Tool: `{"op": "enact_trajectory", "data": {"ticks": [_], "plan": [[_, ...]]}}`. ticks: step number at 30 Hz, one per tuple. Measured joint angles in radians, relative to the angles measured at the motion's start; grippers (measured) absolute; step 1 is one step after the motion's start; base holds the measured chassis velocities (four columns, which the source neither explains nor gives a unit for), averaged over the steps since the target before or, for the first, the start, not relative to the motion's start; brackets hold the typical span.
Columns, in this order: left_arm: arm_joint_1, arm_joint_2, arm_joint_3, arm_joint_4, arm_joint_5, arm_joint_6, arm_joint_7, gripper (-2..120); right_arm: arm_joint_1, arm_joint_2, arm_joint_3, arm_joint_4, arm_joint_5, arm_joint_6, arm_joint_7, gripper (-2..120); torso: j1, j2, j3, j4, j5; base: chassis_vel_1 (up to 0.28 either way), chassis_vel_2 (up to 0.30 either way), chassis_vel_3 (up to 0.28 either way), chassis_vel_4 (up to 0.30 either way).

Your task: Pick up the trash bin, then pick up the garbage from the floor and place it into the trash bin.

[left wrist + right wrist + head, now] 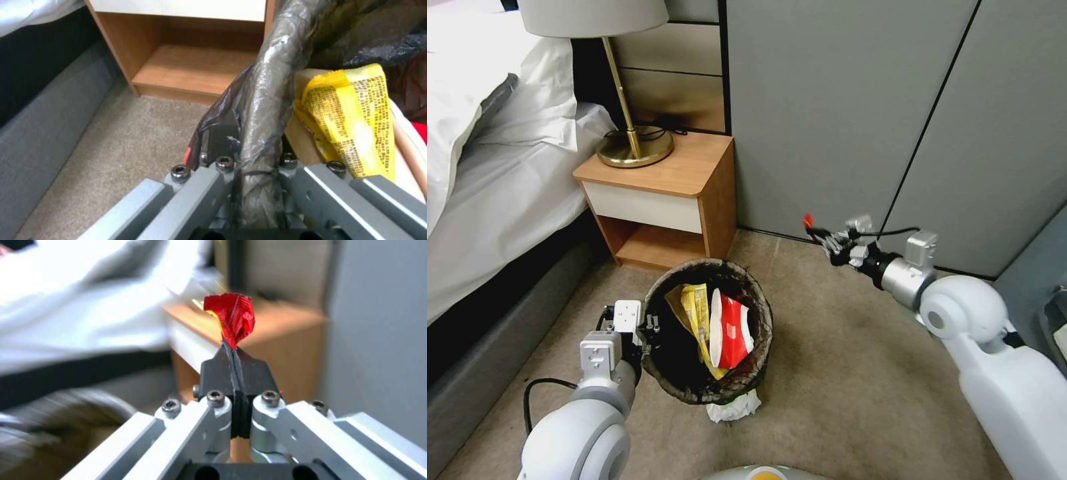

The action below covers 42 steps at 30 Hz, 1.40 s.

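Two grippers work: my left gripper (249, 173) clamps the round dark-bagged trash bin (707, 330)'s nine-o'clock rim; my right gripper (234, 355) pinches one red foil wrapper (233, 318); one white paper wad (732, 407) lies at six o'clock.

The round trash bin (707, 333) wears a crinkled, thin dark plastic liner with a dull sheen over its rim. Inside, a yellow printed snack wrapper (351, 116) looks like glossy film, beside a smooth red-and-white packet (732, 330). White crumpled paper (734, 407) lies matt on the rough beige carpet floor (860, 373). The left end effector (258, 166) is brushed grey metal with dark bolts; the right end effector (234, 353) has matt black pads pinching shiny red foil (231, 318). The bedside cabinet (660, 193) is smooth wood laminate
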Motion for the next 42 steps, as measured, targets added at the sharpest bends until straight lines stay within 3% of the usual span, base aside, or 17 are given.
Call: {"op": "enact_trajectory", "data": {"ticks": [3,6,9,15,22,38,42], "plan": [[0.000,0.002,0.000,-0.001,0.000,0.000,0.002,0,0.012,-0.011,-0.015,0.045,0.037,0.029,-0.041,0,0.000,0.000,0.000,0.0000,-0.0001,0.000,0.000,0.000,0.000],[-0.001,0.002,0.002,-0.001,0.000,0.001,0.004,0,0.026,-0.044,-0.048,0.068,0.048,0.099,-0.186,0,0.000,0.000,0.000,0.0000,0.0000,0.000,0.000,0.000,0.000],[-0.002,-0.001,0.006,-0.001,0.001,0.001,0.005,0,0.034,-0.067,-0.079,0.071,0.031,0.128,-0.266,0,0.000,0.000,0.000,-0.0002,-0.0001,0.000,0.000,0.000,0.000],[-0.004,-0.003,0.008,0.002,0.005,0.001,0.006,0,0.040,-0.069,-0.136,0.070,-0.008,0.143,-0.329,0,0.000,0.000,0.000,-0.0002,-0.0001,0.000,0.000,0.000,0.000],[-0.001,-0.004,0.004,0.005,0.006,0.001,0.007,0,0.076,-0.042,-0.292,0.008,-0.061,0.187,-0.435,0,0.000,0.000,0.000,-0.0001,-0.0001,0.000,0.000,0.000,0.000],[-0.002,-0.010,0.001,0.010,0.007,0.001,0.007,0,0.113,-0.028,-0.358,-0.058,-0.113,0.202,-0.436,0,0.000,0.000,0.000,-0.0001,-0.0001,0.000,0.000,0.000,0.000],[-0.002,-0.008,-0.001,0.011,0.007,0.001,0.007,0,0.111,-0.023,-0.356,-0.068,-0.131,0.206,-0.429,11,0.000,0.000,0.000,-0.0001,0.0000,0.000,0.000,0.000,0.000]]}}
